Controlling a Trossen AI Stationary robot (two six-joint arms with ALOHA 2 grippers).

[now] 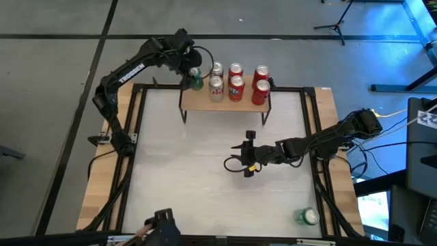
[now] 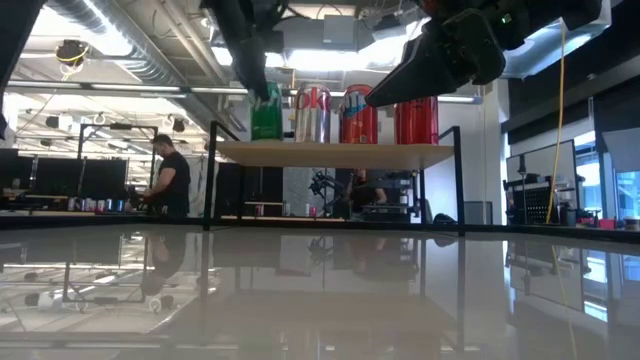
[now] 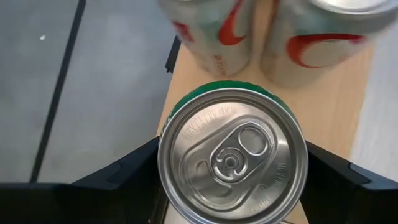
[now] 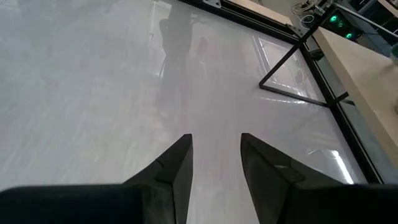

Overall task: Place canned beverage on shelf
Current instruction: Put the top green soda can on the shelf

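The shelf (image 1: 225,101), a light wood top on thin black legs, stands at the table's far side and carries several upright cans, silver-white (image 1: 216,87) and red (image 1: 259,91). My left gripper (image 1: 194,74) is over the shelf's left end, shut on a green can (image 3: 231,155), which also shows in the low view (image 2: 266,112). My right gripper (image 1: 237,162) is open and empty above the middle of the table; its fingers show in the right wrist view (image 4: 214,162). My left gripper pinches the green can between its two fingers, one on each side of the can's wall (image 3: 163,134) just below the top rim. The fingers come from above, pointing down. The can is upright, its base at the shelf's top (image 2: 266,140) at the left end.
A second green can (image 1: 307,217) lies near the table's near right corner. The silver-white cans (image 3: 214,37) stand close beside the held can on the shelf. The white tabletop (image 1: 184,150) has a black frame around it. A person (image 2: 172,180) stands in the room beyond.
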